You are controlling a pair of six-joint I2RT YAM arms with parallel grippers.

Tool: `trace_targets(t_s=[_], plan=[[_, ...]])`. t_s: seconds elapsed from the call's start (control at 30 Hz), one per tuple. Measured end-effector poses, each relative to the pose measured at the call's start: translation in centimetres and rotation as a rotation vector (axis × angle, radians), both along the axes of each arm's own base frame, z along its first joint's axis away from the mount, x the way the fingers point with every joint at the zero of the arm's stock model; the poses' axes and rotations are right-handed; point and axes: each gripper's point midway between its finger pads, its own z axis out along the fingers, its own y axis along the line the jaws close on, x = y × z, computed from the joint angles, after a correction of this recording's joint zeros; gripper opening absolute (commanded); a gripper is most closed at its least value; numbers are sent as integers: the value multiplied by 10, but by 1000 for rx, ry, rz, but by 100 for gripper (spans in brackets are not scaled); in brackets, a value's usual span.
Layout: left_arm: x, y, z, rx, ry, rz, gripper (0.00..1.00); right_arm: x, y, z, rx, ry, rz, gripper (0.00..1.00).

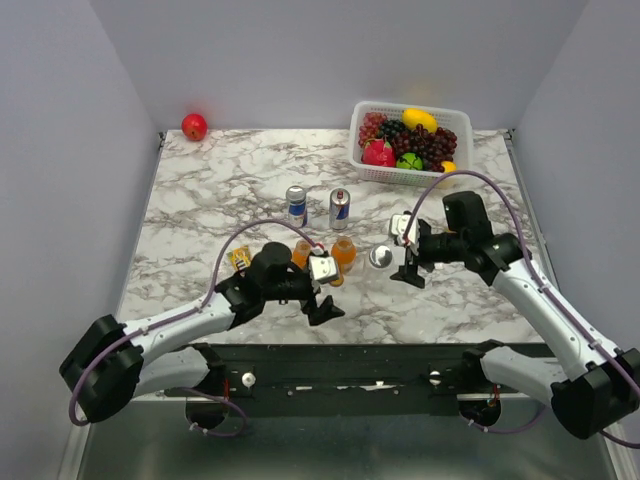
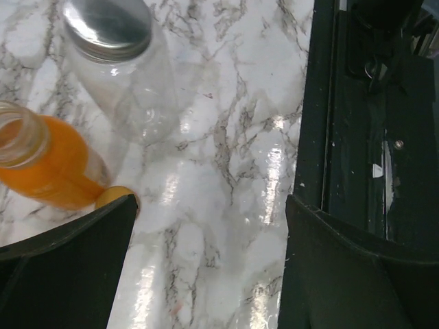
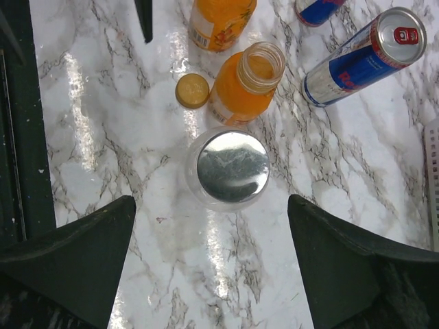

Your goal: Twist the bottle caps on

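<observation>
Both end effectors stand fully open and carry nothing. The right gripper (image 3: 211,205) hangs over the glass jar (image 3: 194,184). In its wrist view the two fingers (image 3: 68,264) spread wide to either side, and the jar sits between and below them, touched by neither. The silver lid (image 3: 232,166) rests on the jar mouth; whether it is threaded down cannot be determined. The left gripper (image 2: 209,212) hovers above the near edge of the marble table (image 1: 200,190), jaws likewise wide apart, with only bare tabletop between them.

Task items are grouped at the table centre, between the two grippers. Just beside the jar, on the side toward the left arm, stands an uncapped orange bottle (image 3: 243,86) with its mouth open and liquid visible. One orange cap (image 3: 192,90) lies flat on the table just beside that bottle, on its near side. In the left wrist view a finger partly hides this cap. A second orange bottle (image 3: 221,20) stands next to the first, farther toward the left arm. Its top is cut off in the right wrist view and obscured in the top view, so its cap status cannot be determined.

Two drink cans (image 1: 296,205) stand upright behind the bottles. A white fruit basket (image 1: 395,175) occupies the far right corner, and a red apple (image 1: 194,126) sits at the far left corner.
</observation>
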Motion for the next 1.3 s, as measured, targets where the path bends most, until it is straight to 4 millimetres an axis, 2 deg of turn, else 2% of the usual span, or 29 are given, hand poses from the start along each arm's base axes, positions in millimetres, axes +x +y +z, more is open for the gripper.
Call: trace_targets(t_s=[0.07, 0.17, 0.27, 0.47, 0.73, 0.9, 1.13, 1.3], plan=[[-7, -11, -15, 6, -2, -7, 99, 0, 0, -3, -12, 5, 8, 90], [3, -25, -34, 10, 4, 42, 99, 4, 0, -12, -45, 37, 29, 86], [11, -35, -45, 0, -12, 80, 99, 14, 4, -15, -72, 40, 60, 86], [7, -50, -28, -75, -53, 64, 99, 18, 6, -18, -103, 15, 130, 89], [3, -47, -16, -115, -31, 80, 99, 15, 7, -26, -114, 27, 176, 89], [1, -45, -17, -115, -14, 85, 99, 23, 13, -29, -107, 18, 178, 89], [0, -44, -21, -104, 0, 87, 99, 20, 20, -42, -116, 56, 206, 88], [0, -44, -21, -104, 1, 88, 99, 21, 21, -41, -113, 50, 210, 82]])
